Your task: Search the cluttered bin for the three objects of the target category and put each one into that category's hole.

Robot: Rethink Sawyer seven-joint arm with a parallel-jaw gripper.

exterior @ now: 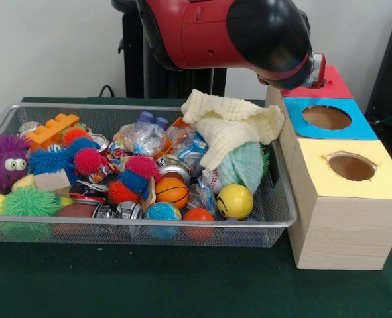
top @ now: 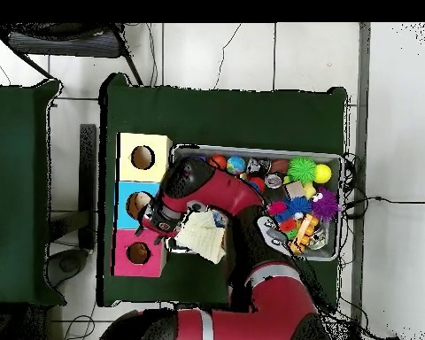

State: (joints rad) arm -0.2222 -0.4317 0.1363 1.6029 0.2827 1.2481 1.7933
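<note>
The silver wire-mesh bin (exterior: 285,215) holds several balls, spiky toys, crushed cans and wrapped items. A cream knitted cloth (exterior: 232,126) lies draped over its far right corner, on top of a teal knitted cloth (exterior: 245,165). The pale wooden box with the red surround (exterior: 331,86) stands at the far end of the box row. Its hole is hidden by the arm in the front view and shows in the overhead view (top: 138,253). My gripper (exterior: 315,71) hangs over the red box beside the cream cloth (top: 201,235), mostly hidden behind my black wrist joint. In the overhead view the gripper (top: 163,230) sits between cloth and red box.
The blue-surround box (exterior: 326,118) and the yellow-surround box (exterior: 348,169) stand right of the bin, nearer the camera. The bin's clutter includes an orange basketball (exterior: 172,191), a yellow smiley ball (exterior: 235,201), a purple furry toy (exterior: 5,159) and an orange brick (exterior: 52,130).
</note>
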